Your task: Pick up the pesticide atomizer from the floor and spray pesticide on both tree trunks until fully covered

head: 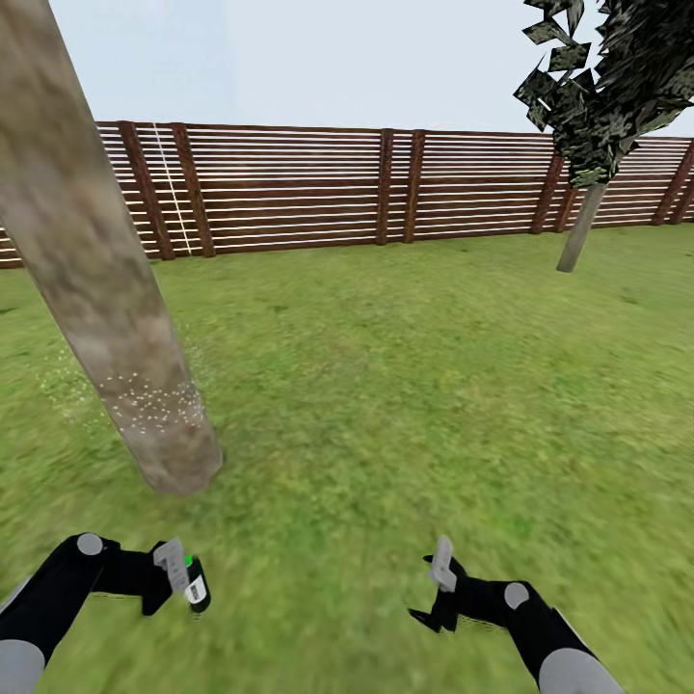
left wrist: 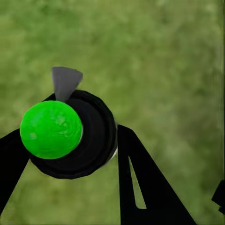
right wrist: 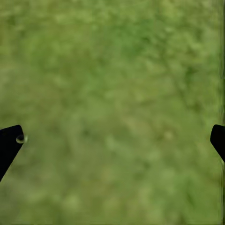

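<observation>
Head view: atomizer (head: pixel 196 584) is clamped in the closed left claw (head: pixel 178 576); right claw (head: pixel 441 586) is spread wide, empty. Near trunk (head: pixel 96 280) is speckled low only. Risk: spray may be wasted on grass (head: pixel 405 386) if aimed low.

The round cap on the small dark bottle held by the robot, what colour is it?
Bright green, clearest in the left wrist view.

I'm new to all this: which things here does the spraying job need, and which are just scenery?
Part of the job:
- pesticide atomizer, held in the left pincer
- near tree trunk, speckled white low down
- far tree

Just scenery:
- wooden fence
- lawn
- right pincer, open and holding nothing
</observation>
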Motion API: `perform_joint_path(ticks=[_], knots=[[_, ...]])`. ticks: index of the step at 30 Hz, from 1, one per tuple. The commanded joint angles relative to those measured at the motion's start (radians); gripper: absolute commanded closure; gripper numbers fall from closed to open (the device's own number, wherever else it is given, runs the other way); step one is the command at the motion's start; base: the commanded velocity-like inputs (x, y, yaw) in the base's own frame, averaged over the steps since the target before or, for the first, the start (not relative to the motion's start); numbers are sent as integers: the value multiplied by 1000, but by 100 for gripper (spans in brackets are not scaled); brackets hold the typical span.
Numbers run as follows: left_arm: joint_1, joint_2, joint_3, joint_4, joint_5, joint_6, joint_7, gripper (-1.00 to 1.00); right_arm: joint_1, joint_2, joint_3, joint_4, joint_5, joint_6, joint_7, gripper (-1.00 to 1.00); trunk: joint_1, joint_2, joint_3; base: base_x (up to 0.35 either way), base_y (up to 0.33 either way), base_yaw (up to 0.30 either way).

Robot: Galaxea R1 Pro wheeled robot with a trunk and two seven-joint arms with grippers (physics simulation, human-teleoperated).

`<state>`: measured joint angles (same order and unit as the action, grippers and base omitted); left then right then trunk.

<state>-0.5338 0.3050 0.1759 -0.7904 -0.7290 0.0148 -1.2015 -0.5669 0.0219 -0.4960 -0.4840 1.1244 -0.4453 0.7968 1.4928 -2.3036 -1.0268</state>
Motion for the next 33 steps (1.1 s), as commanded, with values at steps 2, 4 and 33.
perform_joint_path(ticks=[2,4,33], knots=[[-10,-3,3,2,-7,1,-17,100,-12,13,-1,-13,8,-4,17,-100,0,0,-1,0,0,0],[-13,-12,-5,3,-7,1,-28,100,-24,24,10,-24,7,-3,28,-100,0,0,-1,0,0,0],[-35,-269,-279,-13,-113,69,7,100,-90,153,321,-128,-110,143,197,100,0,0,-1,0,0,0]])
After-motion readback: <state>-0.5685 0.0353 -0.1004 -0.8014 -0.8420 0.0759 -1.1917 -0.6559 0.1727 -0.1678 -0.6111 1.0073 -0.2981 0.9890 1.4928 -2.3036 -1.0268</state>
